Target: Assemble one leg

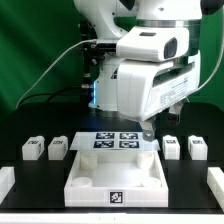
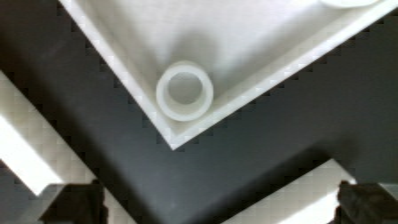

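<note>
Four small white legs with square tags stand on the black table, all apart from the gripper. Two are at the exterior view's left [image 1: 33,149] [image 1: 59,147] and two at its right [image 1: 172,146] [image 1: 196,147]. The large white rimmed panel [image 1: 90,172] lies in front, between them. My gripper [image 1: 147,133] hangs high near the panel's front right corner. In the wrist view the gripper [image 2: 217,206] is open and empty, with its dark fingertips [image 2: 68,205] wide apart above the black table. The panel's corner [image 2: 134,60] with its round hole [image 2: 185,88] lies just ahead of the gripper.
The marker board [image 1: 118,141] lies flat behind the panel, under the arm. White blocks sit at the table's left edge [image 1: 5,181] and right edge [image 1: 215,181]. A green curtain and cables hang behind the arm.
</note>
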Controlling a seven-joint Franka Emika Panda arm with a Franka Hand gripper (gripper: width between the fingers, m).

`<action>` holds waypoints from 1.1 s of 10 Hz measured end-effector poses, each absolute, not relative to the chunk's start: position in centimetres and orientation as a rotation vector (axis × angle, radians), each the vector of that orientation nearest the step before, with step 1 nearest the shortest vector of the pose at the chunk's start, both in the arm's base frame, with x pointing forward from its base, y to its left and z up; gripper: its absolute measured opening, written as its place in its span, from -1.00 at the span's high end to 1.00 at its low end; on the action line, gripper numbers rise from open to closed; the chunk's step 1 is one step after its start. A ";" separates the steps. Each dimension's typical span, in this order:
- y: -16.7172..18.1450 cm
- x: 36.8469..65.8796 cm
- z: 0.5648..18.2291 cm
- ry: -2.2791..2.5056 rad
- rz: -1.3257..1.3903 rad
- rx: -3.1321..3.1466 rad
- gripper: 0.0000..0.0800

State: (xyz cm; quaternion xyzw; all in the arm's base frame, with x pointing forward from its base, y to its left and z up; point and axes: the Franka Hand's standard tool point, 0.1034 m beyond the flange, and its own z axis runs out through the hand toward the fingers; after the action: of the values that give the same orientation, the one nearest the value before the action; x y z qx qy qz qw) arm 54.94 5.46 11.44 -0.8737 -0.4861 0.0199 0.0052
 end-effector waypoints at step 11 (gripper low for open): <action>0.3 46.9 7.2 -2.373 0.017 -2.080 -0.62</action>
State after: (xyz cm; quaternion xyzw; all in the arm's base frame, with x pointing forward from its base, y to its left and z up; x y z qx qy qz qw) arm 46.91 0.32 7.19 -0.6591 -0.7520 0.0054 -0.0071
